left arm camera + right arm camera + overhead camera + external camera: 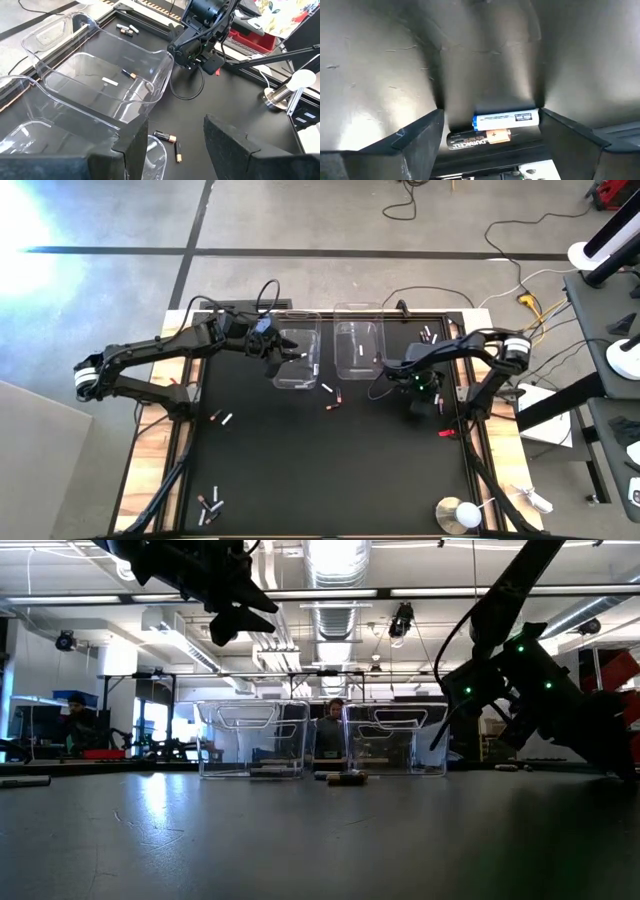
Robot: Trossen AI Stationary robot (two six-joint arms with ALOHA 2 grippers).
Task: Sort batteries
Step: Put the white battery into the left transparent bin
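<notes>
two batteries [506, 119] – one white and blue, one dark with a copper end – lie side by side on the black desk [380, 75], long axes spanning the gap of the right pincer [490, 132], spread open around them; the left pincer [172, 145], also open and empty, hangs above a clear bin [100, 85].

Ceiling lights [336, 562] backlight the low view; the mat [380, 65] shows glare, perhaps blurred.
</notes>
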